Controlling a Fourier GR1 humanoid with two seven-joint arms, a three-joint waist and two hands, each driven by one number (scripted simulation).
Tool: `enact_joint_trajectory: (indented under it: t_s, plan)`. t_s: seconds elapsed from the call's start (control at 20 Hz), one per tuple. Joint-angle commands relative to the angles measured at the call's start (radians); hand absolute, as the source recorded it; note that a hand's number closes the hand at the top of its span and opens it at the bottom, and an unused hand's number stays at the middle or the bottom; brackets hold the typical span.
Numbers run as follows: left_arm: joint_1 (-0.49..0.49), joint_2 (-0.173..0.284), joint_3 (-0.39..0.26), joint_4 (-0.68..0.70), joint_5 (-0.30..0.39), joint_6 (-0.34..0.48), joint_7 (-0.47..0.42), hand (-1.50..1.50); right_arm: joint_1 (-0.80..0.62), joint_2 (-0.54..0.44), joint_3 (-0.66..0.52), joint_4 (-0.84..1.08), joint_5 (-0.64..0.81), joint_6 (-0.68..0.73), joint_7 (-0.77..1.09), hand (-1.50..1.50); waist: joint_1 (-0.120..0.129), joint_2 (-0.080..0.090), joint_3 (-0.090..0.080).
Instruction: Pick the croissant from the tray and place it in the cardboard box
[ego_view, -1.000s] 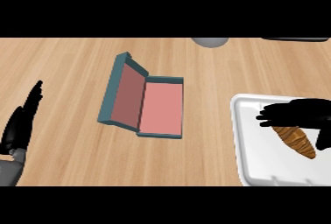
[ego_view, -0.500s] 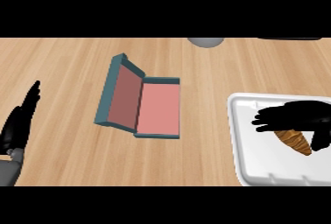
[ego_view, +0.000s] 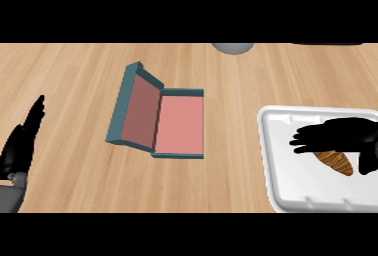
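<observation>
An orange-brown croissant (ego_view: 338, 162) lies on the white tray (ego_view: 284, 165) at the right. My right hand (ego_view: 343, 137) is over its upper end, fingers spread flat above it and hiding part of it. The box (ego_view: 159, 118) lies open at the centre, with teal walls, a pink inside and its lid folded out to the left. My left hand (ego_view: 22, 142) rests open at the left edge, fingers pointing up.
A grey round object (ego_view: 233, 47) sits at the counter's far edge, above the box. Bare wooden counter lies between the box and the tray.
My right hand has settled lower over the croissant and its fingers are still spread flat. The view has shifted slightly. The left hand stays put.
</observation>
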Motion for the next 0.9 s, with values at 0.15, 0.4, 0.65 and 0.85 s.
enact_joint_trajectory:
  t_s: [0.15, 0.4, 0.65, 0.85]
  plan:
    - [0.004, -0.029, 0.011, -0.021, -0.030, 0.007, 0.017, 0.00, 0.013, 0.101, -0.032, 0.085, 0.043, -0.033, -0.100, 1.50, -0.010, -0.003, 0.000]
    - [-0.030, -0.011, 0.006, -0.056, -0.035, -0.005, 0.087, 0.00, -0.009, 0.116, -0.121, 0.135, -0.044, -0.144, -0.187, 1.50, 0.001, 0.001, 0.002]
    - [0.006, 0.014, 0.058, -0.004, 0.001, -0.061, 0.006, 0.00, 0.002, 0.182, -0.171, 0.106, -0.065, -0.198, -0.146, 1.50, -0.003, 0.000, 0.001]
    - [0.040, 0.013, 0.079, -0.003, 0.002, -0.067, -0.028, 0.00, -0.062, 0.201, -0.267, 0.155, -0.112, -0.157, -0.045, 1.50, 0.001, -0.001, 0.000]
